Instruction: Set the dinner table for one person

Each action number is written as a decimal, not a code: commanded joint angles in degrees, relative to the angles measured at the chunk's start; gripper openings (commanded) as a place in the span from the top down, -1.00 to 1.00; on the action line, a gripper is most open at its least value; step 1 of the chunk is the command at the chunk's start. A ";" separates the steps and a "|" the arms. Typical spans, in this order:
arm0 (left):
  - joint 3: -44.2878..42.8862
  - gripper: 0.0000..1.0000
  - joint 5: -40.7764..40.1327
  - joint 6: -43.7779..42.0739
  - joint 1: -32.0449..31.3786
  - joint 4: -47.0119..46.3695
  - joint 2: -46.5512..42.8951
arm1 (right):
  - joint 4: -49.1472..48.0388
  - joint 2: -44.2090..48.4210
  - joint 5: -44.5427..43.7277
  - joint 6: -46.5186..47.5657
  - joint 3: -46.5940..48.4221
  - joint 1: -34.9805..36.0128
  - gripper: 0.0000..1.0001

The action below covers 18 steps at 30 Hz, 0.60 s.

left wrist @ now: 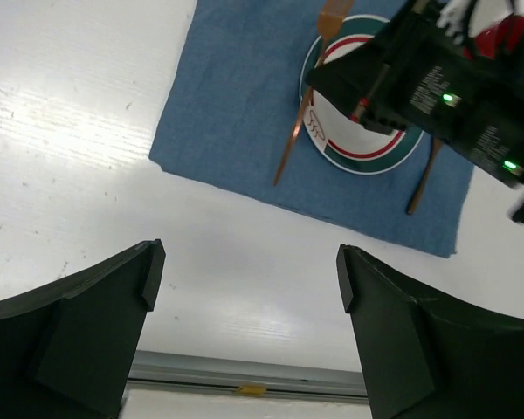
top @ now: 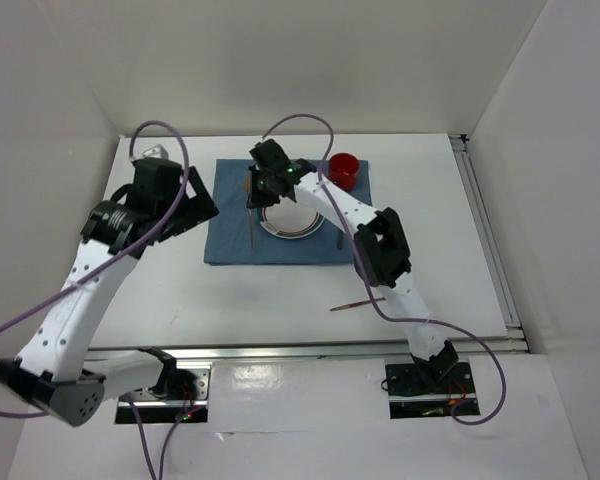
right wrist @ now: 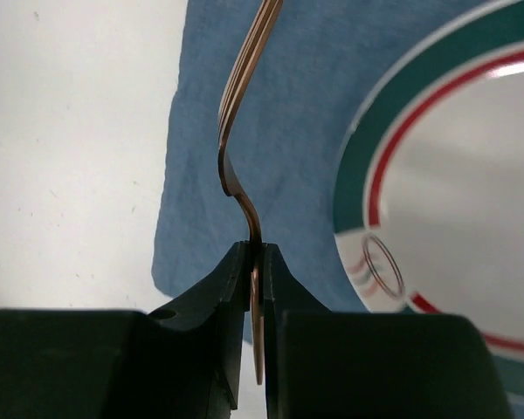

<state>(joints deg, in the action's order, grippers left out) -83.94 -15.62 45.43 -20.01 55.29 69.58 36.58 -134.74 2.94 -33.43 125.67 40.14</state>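
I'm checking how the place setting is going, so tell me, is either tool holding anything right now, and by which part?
The right tool pinches the copper fork at its neck, beside the bend. The left tool is open and empty.

The plate (top: 292,226) sits on the mat (top: 230,240), which lies on the dinner table (top: 180,300). A fork (top: 252,225) is just left of the plate and a second utensil (top: 340,232) just right of it. A cup (top: 345,170) stands behind the plate, to the right. A third utensil (top: 358,302) lies well in front of the plate, off the mat.
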 commanded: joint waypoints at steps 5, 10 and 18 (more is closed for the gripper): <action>5.54 -0.99 -1.62 4.67 0.76 -4.84 -9.38 | -5.63 -9.13 3.03 -1.55 11.09 -0.41 1.00; 5.54 -0.99 -0.56 4.67 0.76 -3.34 -8.06 | -11.86 -11.42 3.04 -3.48 11.09 -0.41 1.00; 6.16 -0.99 0.68 2.29 0.76 -2.13 -8.06 | -16.27 -15.64 3.65 -7.53 12.59 -0.41 0.44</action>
<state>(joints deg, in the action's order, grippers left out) -77.97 -15.29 48.23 -19.57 53.10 62.15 26.17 -150.19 6.50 -39.03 136.00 39.97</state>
